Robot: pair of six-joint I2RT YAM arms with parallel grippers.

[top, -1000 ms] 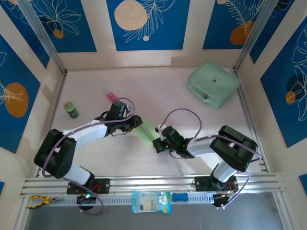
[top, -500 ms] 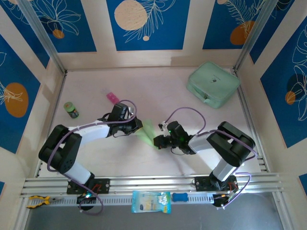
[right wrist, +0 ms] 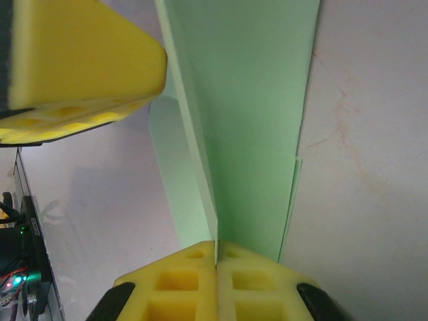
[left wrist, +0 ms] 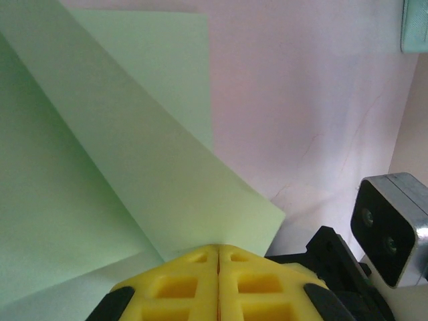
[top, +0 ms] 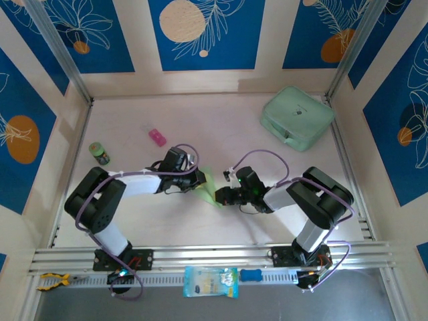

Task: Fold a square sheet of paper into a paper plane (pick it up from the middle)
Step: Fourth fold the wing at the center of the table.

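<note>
The square sheet of paper (top: 208, 186) is pale green and folded into a slim, dart-like shape with stacked layers. It lies low over the middle of the table between both grippers. My left gripper (top: 201, 181) is shut on its left side; in the left wrist view the yellow jaws (left wrist: 219, 249) meet on the paper's (left wrist: 127, 160) near edge. My right gripper (top: 220, 196) is shut on it from the right. There its jaws (right wrist: 216, 247) pinch an upright crease of the paper (right wrist: 257, 127), and a left fingertip (right wrist: 80, 60) shows at the upper left.
A thick mint-green zip case (top: 297, 118) sits at the back right. A pink item (top: 157, 137) and a small green bottle (top: 100, 153) lie at the left. A snack packet (top: 210, 281) and yellow-handled pliers (top: 52, 281) rest on the front rail.
My left gripper has closed onto the paper. Both grippers have drawn closer together near the table's middle, and the paper now looks narrower from above.
</note>
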